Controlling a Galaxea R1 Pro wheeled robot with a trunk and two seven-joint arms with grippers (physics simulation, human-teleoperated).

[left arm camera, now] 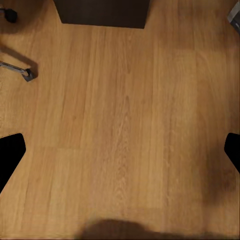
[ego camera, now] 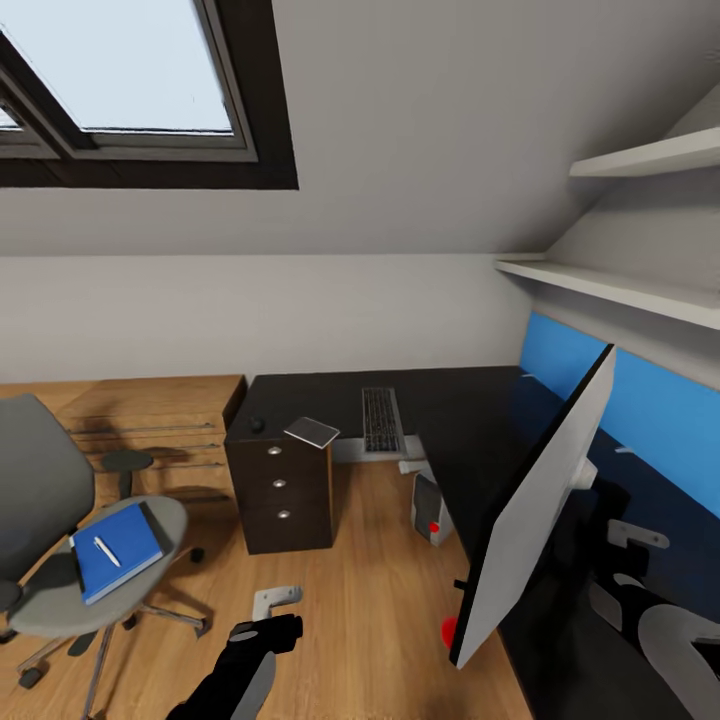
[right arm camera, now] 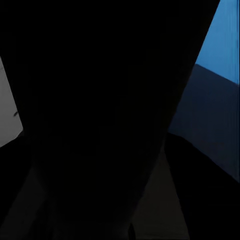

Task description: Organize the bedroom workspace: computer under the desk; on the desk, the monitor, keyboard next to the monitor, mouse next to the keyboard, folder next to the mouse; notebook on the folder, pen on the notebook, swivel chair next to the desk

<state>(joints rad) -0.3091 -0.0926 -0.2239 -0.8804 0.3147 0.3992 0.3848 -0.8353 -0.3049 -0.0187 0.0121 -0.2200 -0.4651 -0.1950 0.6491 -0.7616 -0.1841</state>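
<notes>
Where it lies on the swivel chair, the folder is bright blue.

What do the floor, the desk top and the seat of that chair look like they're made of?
The floor looks like light wooden planks with visible grain and a matte finish. The desk top seems a glossy black laminate or lacquer: it mirrors the blue wall. The swivel chair seat appears as smooth matte grey, plastic or fabric; the render leaves that open.

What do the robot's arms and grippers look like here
The left arm is glossy black and rounded, ending in the left gripper with black fingers. In the left wrist view the fingertips show as flat black shapes.
</notes>
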